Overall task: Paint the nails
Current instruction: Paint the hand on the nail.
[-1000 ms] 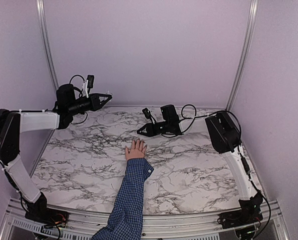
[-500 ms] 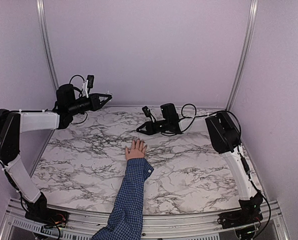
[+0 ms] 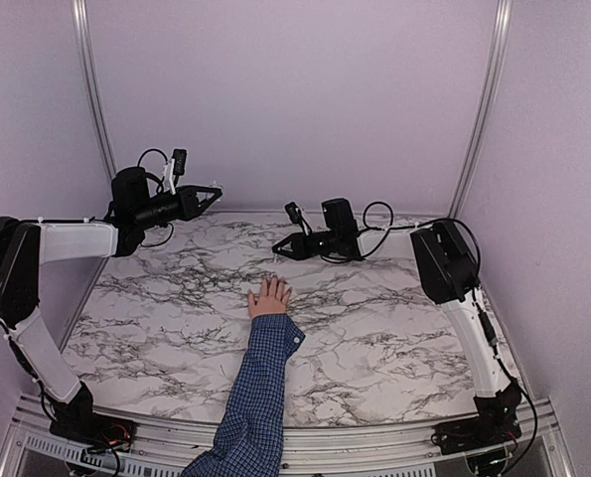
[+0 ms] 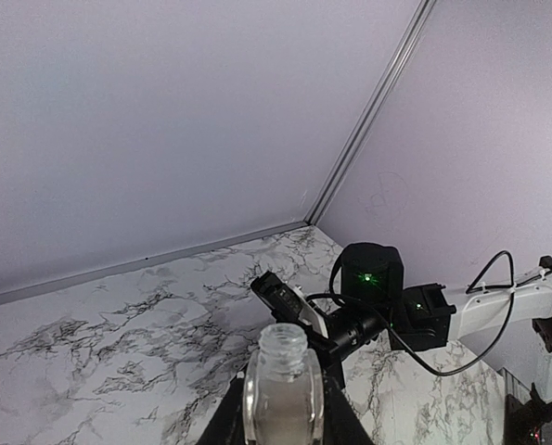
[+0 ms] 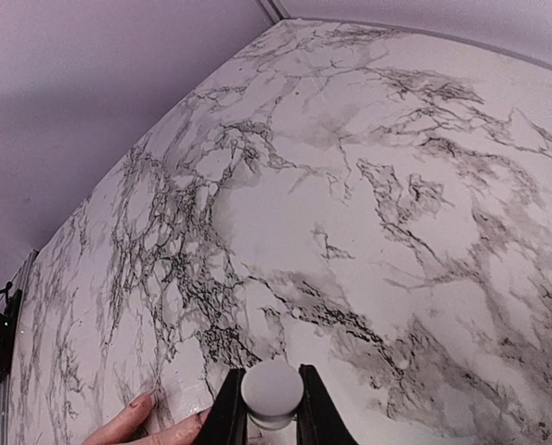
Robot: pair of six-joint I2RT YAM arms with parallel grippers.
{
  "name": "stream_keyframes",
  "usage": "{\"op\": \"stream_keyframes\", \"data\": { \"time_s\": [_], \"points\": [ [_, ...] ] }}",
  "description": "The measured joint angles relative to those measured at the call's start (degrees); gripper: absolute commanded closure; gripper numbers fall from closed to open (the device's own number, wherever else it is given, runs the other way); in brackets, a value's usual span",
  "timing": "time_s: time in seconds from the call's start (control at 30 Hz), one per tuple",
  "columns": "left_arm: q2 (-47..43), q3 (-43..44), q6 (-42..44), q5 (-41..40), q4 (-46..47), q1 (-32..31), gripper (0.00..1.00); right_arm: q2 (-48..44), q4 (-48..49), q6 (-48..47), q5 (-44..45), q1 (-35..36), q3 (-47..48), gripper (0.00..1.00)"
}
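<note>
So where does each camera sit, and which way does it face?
Top: fixed above and behind, looking down at the marble table, a hand, the left arm and right arm.
Left wrist: on the left arm, facing across the table at the right arm; left claw holds an open bottle.
Right wrist: on the right arm, looking down at the table; right claw pinches a white cap.
Shared: top and right wrist show the hand.

The sleeve (image 3: 260,388) and hand (image 3: 269,298) cross the middle of the surface (image 3: 146,318) from its near edge, with open marble on either side. Just beyond the hand, the right pincer (image 3: 277,250), gripping a white cap (image 5: 272,389), hangs over the far centre. The left pincer (image 3: 217,191), gripping a glass bottle (image 4: 283,394), hangs high at the far left. Walls (image 3: 295,99) close three sides.
</note>
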Motion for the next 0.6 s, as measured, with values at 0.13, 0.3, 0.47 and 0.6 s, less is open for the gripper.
{"op": "stream_keyframes", "data": {
  "time_s": [0.13,0.3,0.47,0.6],
  "points": [
    [0.00,0.00,0.02,0.00,0.00,0.00,1.00,-0.55,0.33,0.04,-0.70,-0.04,-0.81,1.00],
    [0.00,0.00,0.02,0.00,0.00,0.00,1.00,-2.56,0.28,0.02,-1.55,-0.04,-3.06,1.00],
    [0.00,-0.02,0.02,0.00,0.00,0.00,1.00,-3.89,0.33,0.00,-2.10,0.00,-4.59,1.00],
    [0.00,-0.04,0.02,0.00,0.00,0.00,1.00,-3.96,0.31,0.04,-2.80,0.31,-5.53,1.00]
  ]
}}
